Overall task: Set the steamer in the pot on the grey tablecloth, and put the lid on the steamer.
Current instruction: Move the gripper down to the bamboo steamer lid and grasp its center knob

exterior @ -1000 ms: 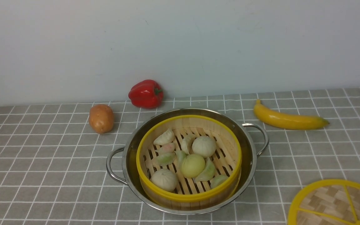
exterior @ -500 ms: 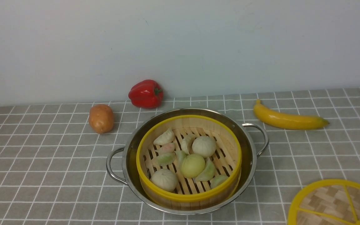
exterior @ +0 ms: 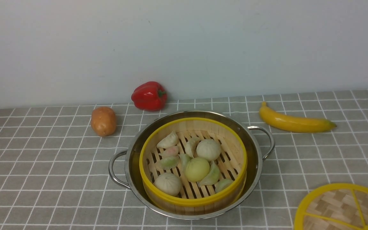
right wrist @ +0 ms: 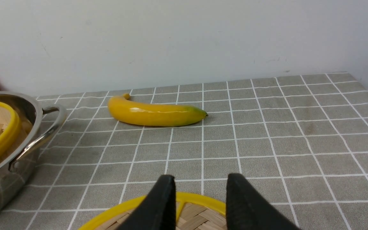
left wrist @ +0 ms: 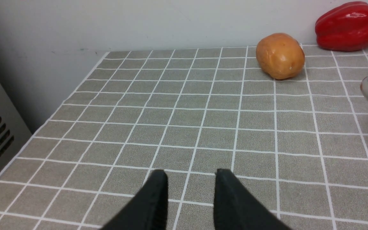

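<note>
On the grey tablecloth [exterior: 43, 166], take the pot [exterior: 256, 166] as your landmark. The steamer [exterior: 193, 202] sits level inside the pot, so I judge the first step done. The lid [exterior: 331, 207] lies flat on the cloth to the pot's right and nearer the robot, well apart from it. Your right gripper [right wrist: 200, 176] hangs over the lid's rim, fingers apart, gripping nothing. Your left gripper [left wrist: 191, 172], out to the pot's left, is likewise parted and empty. Next, lower the right gripper, pinch the rim, lift, and centre the lid over the steamer.
</note>
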Action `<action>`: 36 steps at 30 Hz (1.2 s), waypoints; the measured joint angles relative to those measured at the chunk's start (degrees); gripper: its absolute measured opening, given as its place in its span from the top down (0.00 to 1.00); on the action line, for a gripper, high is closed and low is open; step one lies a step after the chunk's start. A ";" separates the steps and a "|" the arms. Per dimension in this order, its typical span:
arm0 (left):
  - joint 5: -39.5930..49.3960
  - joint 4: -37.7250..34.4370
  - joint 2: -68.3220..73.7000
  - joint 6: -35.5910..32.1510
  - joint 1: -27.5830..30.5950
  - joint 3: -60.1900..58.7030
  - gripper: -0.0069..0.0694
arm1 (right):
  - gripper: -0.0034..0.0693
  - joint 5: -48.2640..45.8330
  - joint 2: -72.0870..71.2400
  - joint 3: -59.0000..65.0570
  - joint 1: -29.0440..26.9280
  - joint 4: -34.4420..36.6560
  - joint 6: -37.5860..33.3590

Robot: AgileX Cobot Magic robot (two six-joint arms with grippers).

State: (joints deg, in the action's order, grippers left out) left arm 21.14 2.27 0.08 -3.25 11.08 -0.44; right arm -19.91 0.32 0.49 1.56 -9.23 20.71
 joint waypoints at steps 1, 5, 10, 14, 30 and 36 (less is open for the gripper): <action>0.00 0.00 0.00 0.00 0.00 0.00 0.63 | 0.62 0.00 0.00 0.00 0.00 0.00 0.00; 0.00 0.00 0.00 0.00 0.00 0.00 0.62 | 0.62 0.00 0.00 0.00 0.00 -0.05 0.00; 0.00 0.00 0.00 0.00 0.00 0.00 0.62 | 0.62 0.00 0.00 0.00 0.00 -0.05 -0.05; 0.00 0.00 0.00 0.00 0.00 0.00 0.60 | 0.62 0.46 0.00 0.00 0.00 1.54 1.10; 0.00 0.00 0.00 0.00 0.00 0.00 0.59 | 0.62 -13.80 18.21 -29.81 0.00 15.94 -11.69; 0.00 0.00 0.00 0.00 0.00 0.00 0.59 | 0.62 -21.13 26.90 -35.10 0.00 23.56 -13.35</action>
State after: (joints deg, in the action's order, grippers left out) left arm 21.14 2.27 0.08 -3.25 11.08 -0.44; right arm -41.03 27.22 -34.61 1.56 14.34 7.36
